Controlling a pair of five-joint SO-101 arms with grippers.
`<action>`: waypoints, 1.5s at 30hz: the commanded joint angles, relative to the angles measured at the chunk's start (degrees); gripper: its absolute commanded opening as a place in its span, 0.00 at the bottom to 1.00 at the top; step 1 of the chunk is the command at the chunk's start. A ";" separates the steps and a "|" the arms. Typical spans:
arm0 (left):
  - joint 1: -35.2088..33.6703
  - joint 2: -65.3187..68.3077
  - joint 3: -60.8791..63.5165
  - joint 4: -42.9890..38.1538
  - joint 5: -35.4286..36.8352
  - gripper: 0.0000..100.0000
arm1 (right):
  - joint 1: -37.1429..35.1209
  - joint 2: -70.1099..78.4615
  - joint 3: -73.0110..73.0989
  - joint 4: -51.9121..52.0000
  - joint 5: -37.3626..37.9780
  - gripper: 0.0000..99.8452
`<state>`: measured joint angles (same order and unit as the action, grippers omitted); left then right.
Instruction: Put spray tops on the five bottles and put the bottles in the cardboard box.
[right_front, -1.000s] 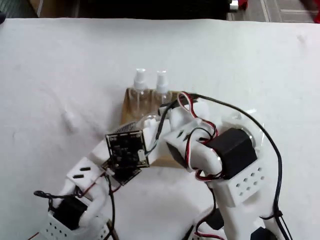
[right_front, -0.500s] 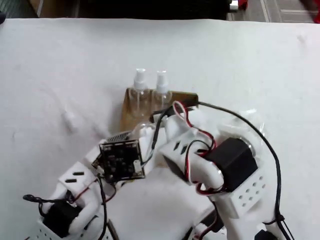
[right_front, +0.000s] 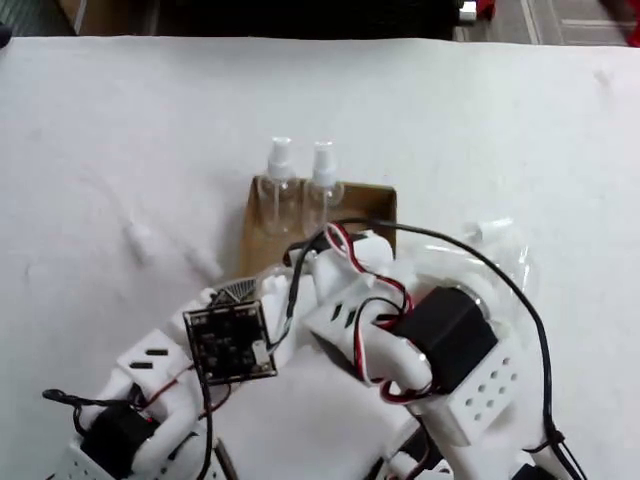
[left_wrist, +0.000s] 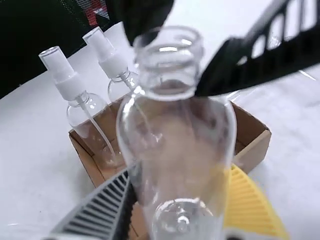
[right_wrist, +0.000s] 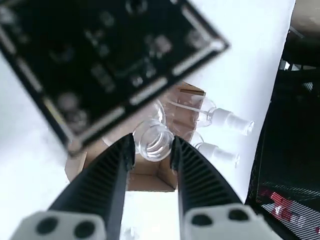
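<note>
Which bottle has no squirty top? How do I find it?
Look for the cardboard box on the white table, where two bottles with white spray tops stand. On the box's near side, the left gripper holds a third clear bottle. Its neck is open, with no top.

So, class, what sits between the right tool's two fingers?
The capless neck of the clear bottle, shown in the right wrist view; the left tool holds its body.

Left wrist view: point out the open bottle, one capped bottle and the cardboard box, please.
open bottle (left_wrist: 175, 145), left wrist view, middle of its clear body.
capped bottle (left_wrist: 85, 107), left wrist view, clear shoulder under the top.
cardboard box (left_wrist: 254, 144), left wrist view, outer wall at a corner.
</note>
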<state>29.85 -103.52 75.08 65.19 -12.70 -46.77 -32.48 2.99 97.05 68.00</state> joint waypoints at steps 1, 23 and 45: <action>2.51 -1.19 -9.41 -1.05 1.85 0.23 | 1.63 1.10 2.11 -0.13 -0.35 0.02; -0.48 -1.19 -14.33 1.32 7.30 0.23 | 14.37 1.10 8.70 -5.32 -0.26 0.02; -0.92 -1.19 -6.68 -3.69 7.30 0.23 | 14.37 -9.89 -13.01 -0.66 -23.38 0.02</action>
<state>29.05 -104.75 68.92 63.60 -6.20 -32.44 -41.63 -7.38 96.26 52.00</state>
